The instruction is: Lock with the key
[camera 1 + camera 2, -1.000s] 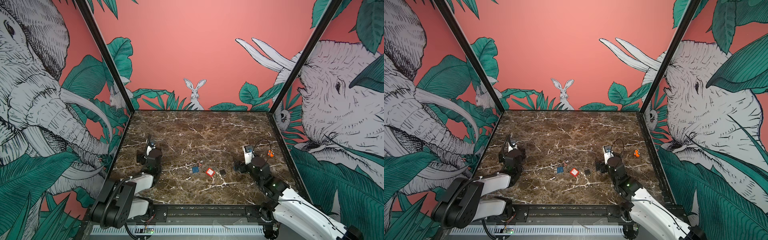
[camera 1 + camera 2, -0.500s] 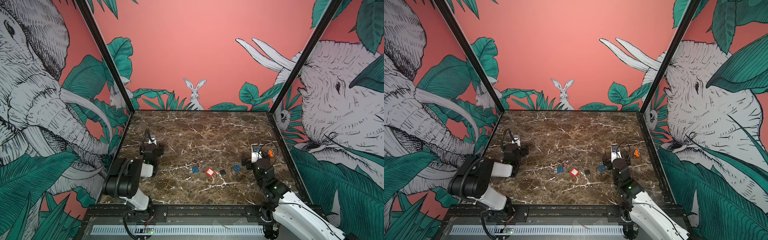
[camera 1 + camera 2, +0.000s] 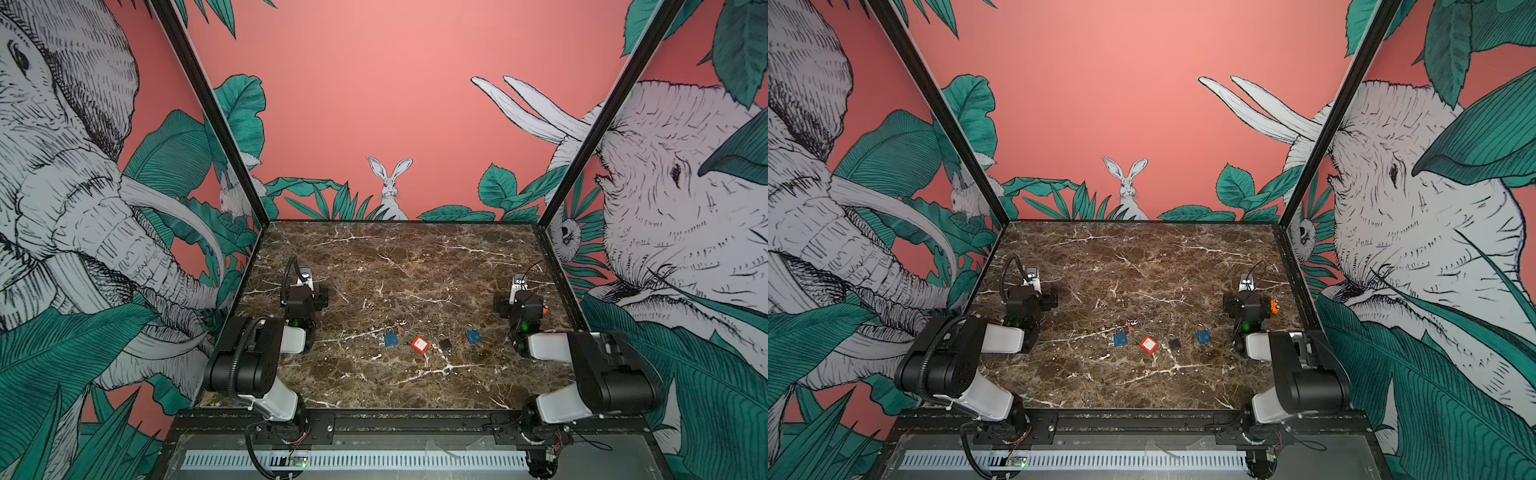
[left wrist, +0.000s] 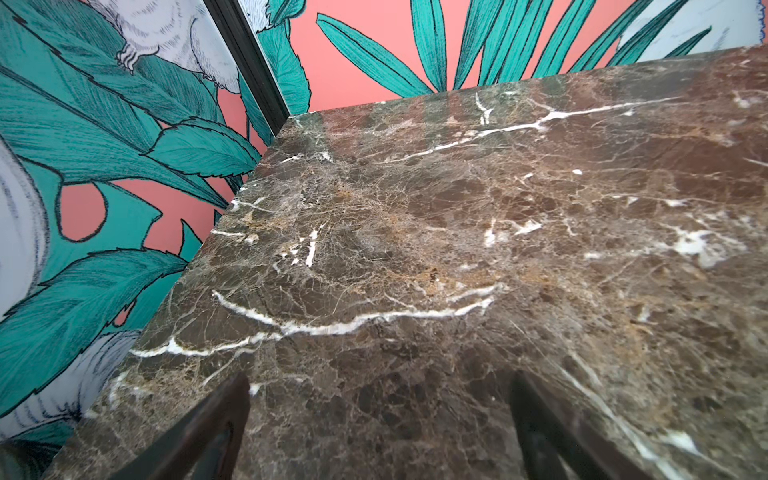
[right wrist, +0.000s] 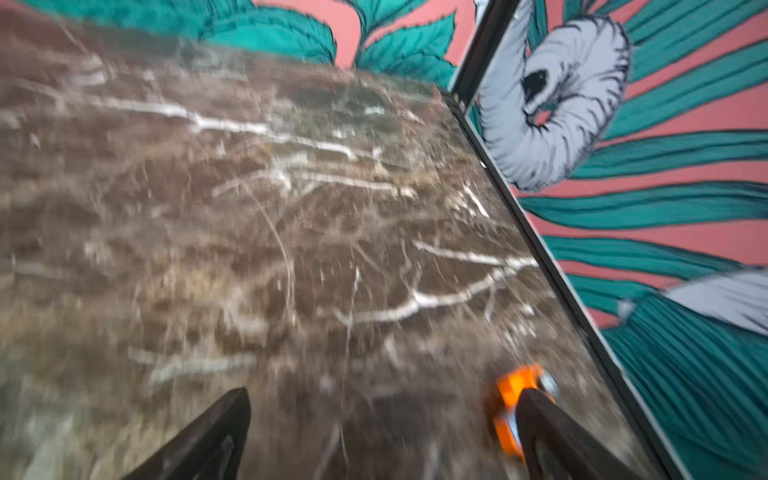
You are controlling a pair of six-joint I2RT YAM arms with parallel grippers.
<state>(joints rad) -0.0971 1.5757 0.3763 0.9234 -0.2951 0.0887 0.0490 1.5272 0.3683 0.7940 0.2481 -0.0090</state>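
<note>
Several small padlocks lie in a row near the table's front middle: a blue one [image 3: 390, 338], a red one [image 3: 420, 344], a black one [image 3: 445, 343] and another blue one [image 3: 471, 335]. A small key [image 3: 401, 327] with a reddish tag lies just behind the left blue padlock. My left gripper [image 3: 303, 293] hovers open over bare marble at the left, well away from them; its fingers [image 4: 216, 419] are empty. At the right my right gripper [image 3: 521, 301] is open and empty, one finger beside an orange padlock-like thing [image 5: 513, 405].
The brown marble table [image 3: 395, 257] is walled by patterned panels at the back and on both sides. Black frame posts stand at the two rear corners. The orange thing [image 3: 545, 310] lies close to the right wall. Both arms' elbows rise over the front edge.
The right gripper has swung right, away from the padlocks toward the orange thing, uncovering the right blue padlock. The left gripper has shifted slightly back. Both elbows have come down.
</note>
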